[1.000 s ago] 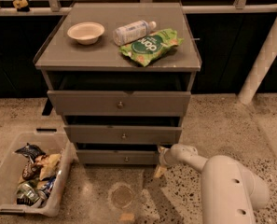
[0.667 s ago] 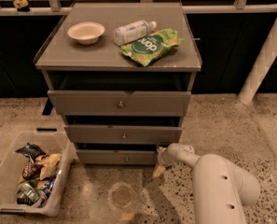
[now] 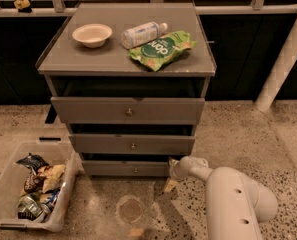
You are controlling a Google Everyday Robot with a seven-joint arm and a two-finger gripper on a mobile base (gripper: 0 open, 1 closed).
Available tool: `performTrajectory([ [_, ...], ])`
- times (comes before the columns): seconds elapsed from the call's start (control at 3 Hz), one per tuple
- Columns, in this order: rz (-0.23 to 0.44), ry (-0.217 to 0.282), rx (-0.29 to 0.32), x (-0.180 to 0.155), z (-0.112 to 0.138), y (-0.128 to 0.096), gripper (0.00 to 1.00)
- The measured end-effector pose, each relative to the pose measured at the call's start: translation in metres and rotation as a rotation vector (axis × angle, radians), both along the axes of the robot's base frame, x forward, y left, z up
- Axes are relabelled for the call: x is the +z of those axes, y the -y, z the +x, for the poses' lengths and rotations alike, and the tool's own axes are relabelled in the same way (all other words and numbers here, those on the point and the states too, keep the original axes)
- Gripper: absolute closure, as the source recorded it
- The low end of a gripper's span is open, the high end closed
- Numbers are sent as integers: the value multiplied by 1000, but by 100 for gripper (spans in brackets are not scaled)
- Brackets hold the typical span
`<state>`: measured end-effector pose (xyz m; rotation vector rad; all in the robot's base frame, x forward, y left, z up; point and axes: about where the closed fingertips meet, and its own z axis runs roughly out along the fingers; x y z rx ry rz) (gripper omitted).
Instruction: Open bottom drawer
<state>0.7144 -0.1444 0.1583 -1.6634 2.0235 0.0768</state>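
Observation:
The bottom drawer (image 3: 130, 168) is the slimmest grey front at the foot of the grey cabinet (image 3: 58, 66), with a small round metal knob (image 3: 135, 170) at its centre. A dark gap runs above its front panel. My gripper (image 3: 171, 174) is low by the floor at the drawer's right end, right of the knob and apart from it. My white arm (image 3: 233, 199) reaches in from the lower right.
On the cabinet top are a white bowl (image 3: 92, 34), a lying plastic bottle (image 3: 143, 33) and a green snack bag (image 3: 160, 49). A clear bin (image 3: 8, 184) of snack packets stands on the floor at the left. A white post (image 3: 283, 64) stands at the right.
My arm's elbow has shifted a little to the left. The gripper stays at the bottom drawer's right end, and the drawers have not moved.

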Motion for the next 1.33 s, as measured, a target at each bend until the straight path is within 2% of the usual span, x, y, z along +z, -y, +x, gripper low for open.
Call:
performTrajectory([
  [0.33,5,24,-18,-10,6,1,0],
  [0.67,5,25,-19,-10,6,1,18],
  [1.33,5,25,-19,-11,6,1,64],
])
